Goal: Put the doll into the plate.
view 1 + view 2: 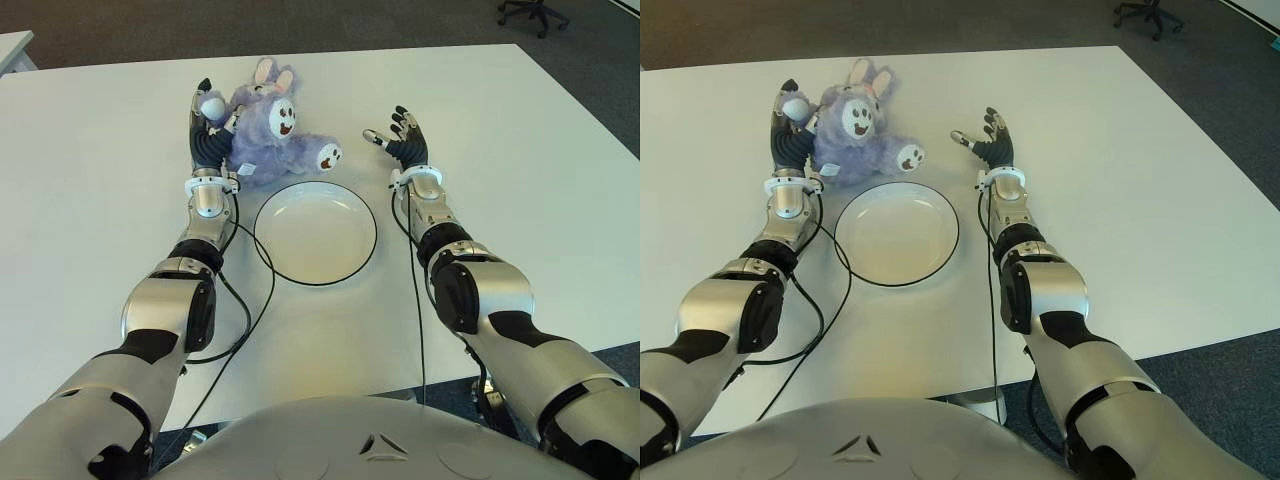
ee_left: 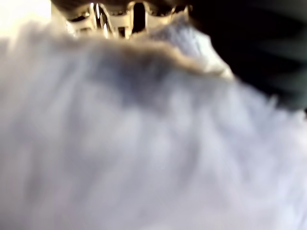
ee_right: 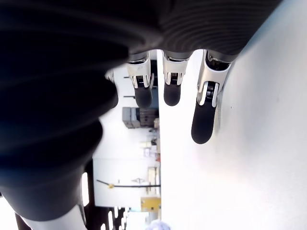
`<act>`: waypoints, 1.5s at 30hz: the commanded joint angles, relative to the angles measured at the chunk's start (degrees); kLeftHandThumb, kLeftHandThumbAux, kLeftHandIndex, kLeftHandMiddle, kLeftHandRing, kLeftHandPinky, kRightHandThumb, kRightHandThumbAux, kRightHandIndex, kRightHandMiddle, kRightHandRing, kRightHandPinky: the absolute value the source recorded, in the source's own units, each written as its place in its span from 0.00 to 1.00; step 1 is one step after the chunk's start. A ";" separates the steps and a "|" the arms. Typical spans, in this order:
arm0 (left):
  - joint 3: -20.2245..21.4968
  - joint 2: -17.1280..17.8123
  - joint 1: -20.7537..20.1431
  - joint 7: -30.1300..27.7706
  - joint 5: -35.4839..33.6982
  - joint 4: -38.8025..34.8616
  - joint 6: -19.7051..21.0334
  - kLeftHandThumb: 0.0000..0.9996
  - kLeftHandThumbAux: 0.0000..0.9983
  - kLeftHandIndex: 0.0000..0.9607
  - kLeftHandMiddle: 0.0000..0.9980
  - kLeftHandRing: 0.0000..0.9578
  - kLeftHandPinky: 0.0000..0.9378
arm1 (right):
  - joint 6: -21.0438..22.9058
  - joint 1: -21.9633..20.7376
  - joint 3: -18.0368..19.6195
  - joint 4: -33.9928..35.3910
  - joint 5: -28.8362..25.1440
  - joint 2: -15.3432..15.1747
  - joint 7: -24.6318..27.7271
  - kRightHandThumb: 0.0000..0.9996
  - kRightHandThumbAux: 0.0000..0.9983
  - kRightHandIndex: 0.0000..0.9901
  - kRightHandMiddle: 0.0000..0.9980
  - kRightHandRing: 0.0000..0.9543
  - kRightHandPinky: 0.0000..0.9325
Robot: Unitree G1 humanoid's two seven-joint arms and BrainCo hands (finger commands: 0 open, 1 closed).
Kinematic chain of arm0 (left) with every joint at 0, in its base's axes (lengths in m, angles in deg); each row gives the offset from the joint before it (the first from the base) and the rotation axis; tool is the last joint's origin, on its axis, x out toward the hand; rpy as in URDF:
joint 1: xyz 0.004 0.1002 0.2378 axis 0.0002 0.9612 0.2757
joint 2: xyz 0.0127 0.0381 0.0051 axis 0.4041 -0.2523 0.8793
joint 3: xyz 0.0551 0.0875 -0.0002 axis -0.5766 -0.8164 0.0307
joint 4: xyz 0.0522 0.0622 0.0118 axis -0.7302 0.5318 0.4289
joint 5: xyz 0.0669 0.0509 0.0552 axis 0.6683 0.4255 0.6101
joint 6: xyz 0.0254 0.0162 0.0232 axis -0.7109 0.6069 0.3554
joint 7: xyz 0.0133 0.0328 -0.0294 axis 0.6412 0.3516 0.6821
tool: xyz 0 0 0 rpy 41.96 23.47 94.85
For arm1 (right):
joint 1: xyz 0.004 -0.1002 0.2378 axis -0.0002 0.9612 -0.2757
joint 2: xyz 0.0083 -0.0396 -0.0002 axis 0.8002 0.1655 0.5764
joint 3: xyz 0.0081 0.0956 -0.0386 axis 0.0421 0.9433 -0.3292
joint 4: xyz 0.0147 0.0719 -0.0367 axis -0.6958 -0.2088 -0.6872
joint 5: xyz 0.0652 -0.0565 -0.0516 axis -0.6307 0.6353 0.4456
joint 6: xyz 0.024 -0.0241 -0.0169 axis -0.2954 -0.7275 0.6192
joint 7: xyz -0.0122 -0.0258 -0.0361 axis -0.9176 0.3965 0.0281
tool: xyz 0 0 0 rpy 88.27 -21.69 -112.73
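Purple plush doll (image 1: 268, 130) lying on the white counter (image 1: 100, 180), just beyond the far-left rim of the plate (image 1: 315, 232), not in it. Face up toward the camera, ears pointing away from the robot, one white-soled foot stretched toward the right, close to the plate's far edge. Doll and plate near each other; whether touching, cannot tell.

Left hand (image 1: 210, 135) pressed against the doll's left side, palm toward the plush, one of the doll's paws showing by the fingers (image 1: 203, 100). Left wrist view filled with blurred purple fur and a strip of finger metal, so fur right up against the palm. Fingers look extended along the doll rather than wrapped around it; a firm grip cannot be confirmed from either eye view.

Right hand (image 1: 402, 138) held to the right of the doll and beyond the plate's right edge, well clear of both. Fingers (image 3: 205, 117) straight and spread, thumb out to the side, holding nothing.

Plate white with a dark rim, sitting between the two forearms, empty. Black cable (image 1: 235, 320) looping over the counter beside the left arm.
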 commanded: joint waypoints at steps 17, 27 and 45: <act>0.44 -0.14 -1.99 1.63 -0.32 1.49 0.85 0.44 0.56 0.09 0.16 0.15 0.19 | 3.12 4.22 0.41 -2.94 -0.44 0.84 -0.02 0.15 0.83 0.02 0.00 0.00 0.00; 0.62 -0.36 -2.65 4.08 -0.22 1.78 1.63 0.62 0.58 0.22 0.27 0.28 0.34 | 3.20 4.20 0.57 -2.96 -0.65 0.82 0.04 0.15 0.82 0.02 0.00 0.00 0.00; -1.12 -0.26 -5.25 13.03 3.52 2.38 3.58 0.84 0.66 0.49 0.43 0.46 0.48 | 3.14 4.11 0.71 -2.97 -0.92 0.81 -0.06 0.18 0.82 0.02 0.00 0.00 0.00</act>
